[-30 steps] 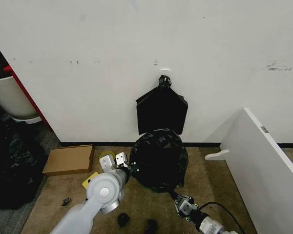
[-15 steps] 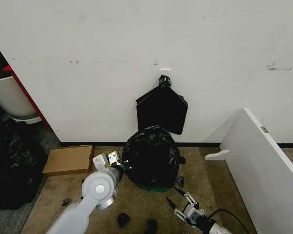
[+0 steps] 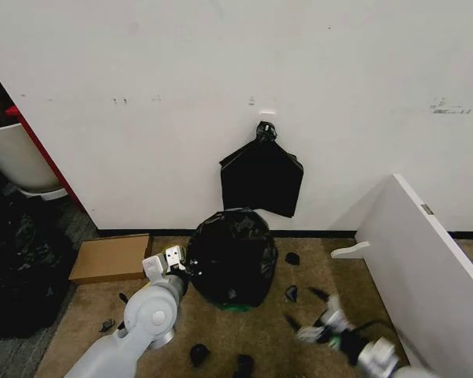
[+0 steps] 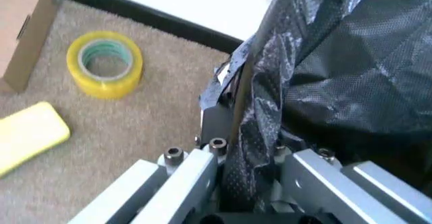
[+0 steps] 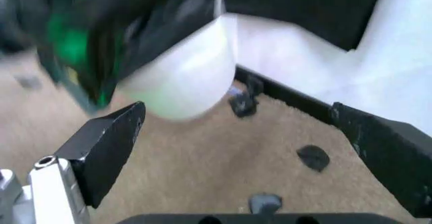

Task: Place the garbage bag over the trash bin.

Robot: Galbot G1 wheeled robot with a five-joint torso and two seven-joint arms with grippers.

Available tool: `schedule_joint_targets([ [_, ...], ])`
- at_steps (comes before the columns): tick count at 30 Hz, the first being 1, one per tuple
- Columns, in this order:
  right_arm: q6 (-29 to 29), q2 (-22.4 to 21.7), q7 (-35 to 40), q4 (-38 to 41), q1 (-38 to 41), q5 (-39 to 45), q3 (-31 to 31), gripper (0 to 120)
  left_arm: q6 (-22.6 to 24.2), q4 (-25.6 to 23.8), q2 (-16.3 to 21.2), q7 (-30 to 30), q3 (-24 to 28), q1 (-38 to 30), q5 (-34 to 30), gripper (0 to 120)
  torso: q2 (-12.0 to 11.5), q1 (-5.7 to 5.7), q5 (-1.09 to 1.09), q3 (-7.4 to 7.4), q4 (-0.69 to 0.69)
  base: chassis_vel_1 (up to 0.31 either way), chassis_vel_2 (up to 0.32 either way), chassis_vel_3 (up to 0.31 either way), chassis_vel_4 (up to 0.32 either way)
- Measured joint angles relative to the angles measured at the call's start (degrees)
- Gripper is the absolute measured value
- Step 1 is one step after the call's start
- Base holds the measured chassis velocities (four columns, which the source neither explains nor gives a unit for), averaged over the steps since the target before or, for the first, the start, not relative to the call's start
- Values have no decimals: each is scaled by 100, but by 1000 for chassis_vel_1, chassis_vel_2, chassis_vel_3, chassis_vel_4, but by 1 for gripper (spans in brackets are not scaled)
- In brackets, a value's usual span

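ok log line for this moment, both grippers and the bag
left gripper: shut on garbage bag | right gripper: open, off the bag, above carpet | trash bin: bag partly on, cream side bare

The large black garbage bag is thin plastic, glossy and much crinkled, and in the left wrist view its film shows a fine dotted grain. The round cream-white trash bin is smooth plastic with a soft shine. The left gripper has bare metal plates with screws, brushed and dull. The right gripper has matt black fingers. The floor is a beige carpet, rough and short-piled. The yellow tape roll is glossy and half clear. The flat brown box is matt cardboard. The white wall is matt with some scuffs.
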Motion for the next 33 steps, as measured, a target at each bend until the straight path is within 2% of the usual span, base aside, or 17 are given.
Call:
schedule_joint_targets([
  [1, 0, 0, 0, 0, 0, 0, 0, 100, 0, 0, 0, 0, 0, 0, 0, 0, 0, 0, 0, 0, 0, 0, 0, 0, 0],
  [4, -272, -138, -1359, -61, 157, 1492, 513, 100, -151, 115, 131, 637, -1, 142, 469, 0, 0, 0, 3, 0, -2, 0, 0, 0, 0],
  [6, -522, -204, -1715, -6, 377, 2175, 662, 100, -259, 169, 228, 1058, 23, 251, 802, 0, 0, 0, -1, 0, 1, 0, 0, 0, 0],
  [9, -754, -260, -1677, 83, 620, 2600, 625, 100, -348, 178, 284, 1370, 55, 335, 1033, 0, 0, 0, 2, 0, 1, 0, 0, 0, 0],
  [14, -1379, -361, -1131, 346, 1127, 3355, 259, 100, -701, 183, 398, 2094, 167, 551, 1832, 0, 0, 0, 1, 0, 2, 0, 0, 0, 0],
  [20, -1595, -366, -852, 577, 1169, 3641, 106, 100, -878, 179, 455, 2378, 247, 743, 2331, 0, 0, 0, 0, 0, 1, 0, 0, 0, 0],
  [29, -1655, -431, -922, 388, 1069, 3200, -48, 100, -1021, 93, 429, 2550, 377, 887, 2894, 0, 0, -1, 1, 0, 0, 0, 0, 0, 0],
  [31, -1658, -419, -917, 379, 1057, 3164, -65, 98, -1031, 84, 435, 2550, 400, 885, 2919, 0, 0, -1, 1, 0, 0, 0, 0, 0, 0],
  [33, -1666, -401, -917, 358, 1039, 3122, -79, 91, -1035, 65, 437, 2550, 436, 874, 2935, 0, 0, -1, 1, 0, 1, 0, 0, 0, 0],
])
